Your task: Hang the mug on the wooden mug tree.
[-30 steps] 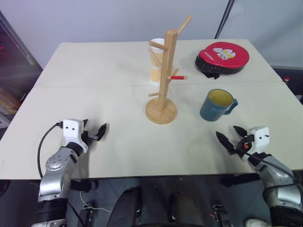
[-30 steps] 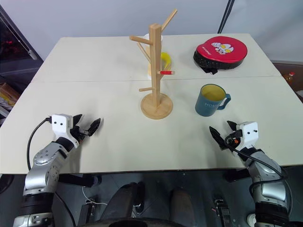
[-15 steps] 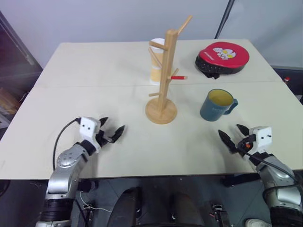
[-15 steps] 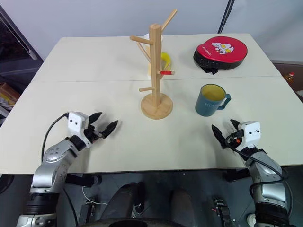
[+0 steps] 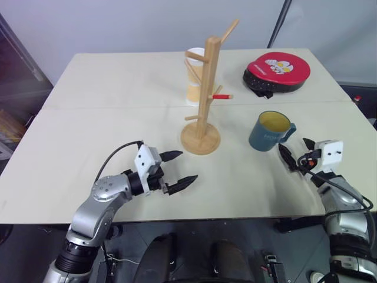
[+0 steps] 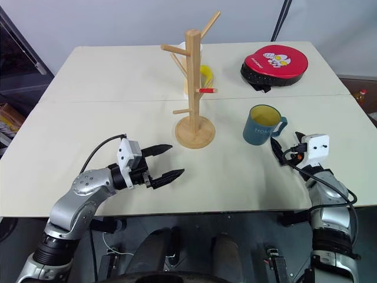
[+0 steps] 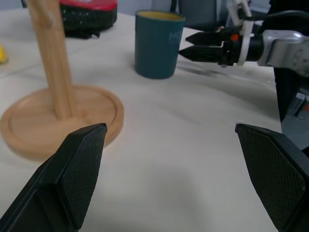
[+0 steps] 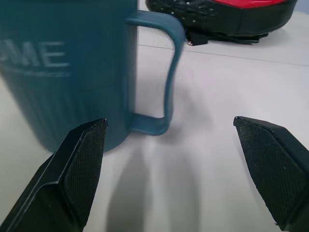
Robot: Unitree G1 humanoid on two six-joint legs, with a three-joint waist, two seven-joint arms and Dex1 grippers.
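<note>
Holding my right gripper (image 5: 296, 155) level with its two black fingers spread wide apart, I keep it just beside the loop handle of the dark teal-blue ceramic mug with the yellow inside (image 5: 268, 131). It grips nothing. In the right wrist view the handle sits between the two fingertips but ahead of them, so I judge the approach is lined up to close on the handle, not the body. The mug stands upright on the pale rectangular table (image 5: 118, 88), handle turned toward my right arm, which suits that grip.

My left gripper (image 5: 181, 167) is also spread wide and empty, pointing across the table toward the round base of the tall light-wood mug tree (image 5: 203, 100). I judge it is positioned to steady that base during hanging. The tree stands upright near the table's middle, well apart from the mug, its red-tipped peg facing the mug's side. A white and orange cup (image 5: 194, 76) stands behind the post, and a red and black round pad (image 5: 275, 72) lies at the far right.

Compared with a second ago, my left gripper has swung well inward from the left edge toward the tree base. My right gripper has advanced slightly toward the mug. Mug and tree are unmoved.
</note>
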